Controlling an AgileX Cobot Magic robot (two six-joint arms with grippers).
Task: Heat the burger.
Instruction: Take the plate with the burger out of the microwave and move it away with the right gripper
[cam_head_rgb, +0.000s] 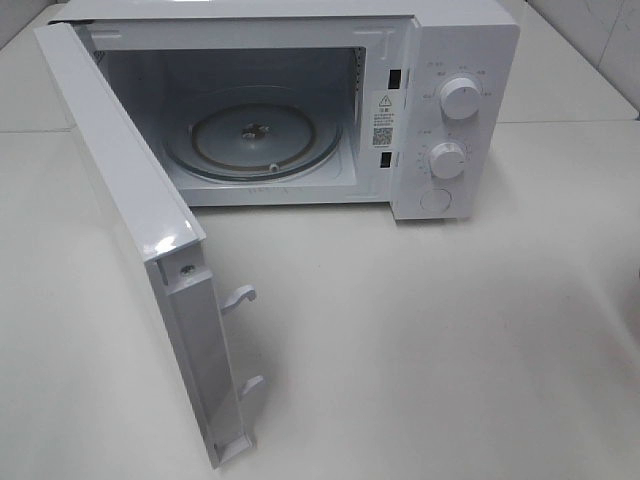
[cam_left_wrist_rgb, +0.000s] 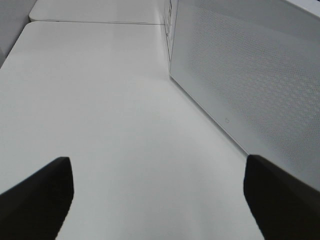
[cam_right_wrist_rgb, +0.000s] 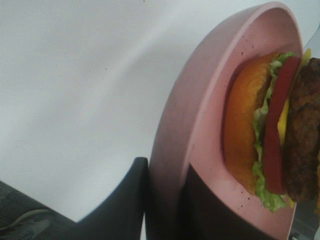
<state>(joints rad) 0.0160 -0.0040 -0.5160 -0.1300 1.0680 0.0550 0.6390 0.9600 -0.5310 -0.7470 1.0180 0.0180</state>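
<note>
Right gripper is clamped on the pink plate rim carrying the burger, left gripper fingers spread wide beside the microwave door

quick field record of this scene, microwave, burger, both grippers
microwave: white, on the table
door: swung wide open
turntable: glass, nothing on it
burger: on the pink plate, bun, lettuce, tomato, cheese and patty visible; seen only in the right wrist view
right gripper: shut on the plate's rim
left gripper: open, holding nothing, over bare table beside the door
task step: burger not yet in the microwave
</note>
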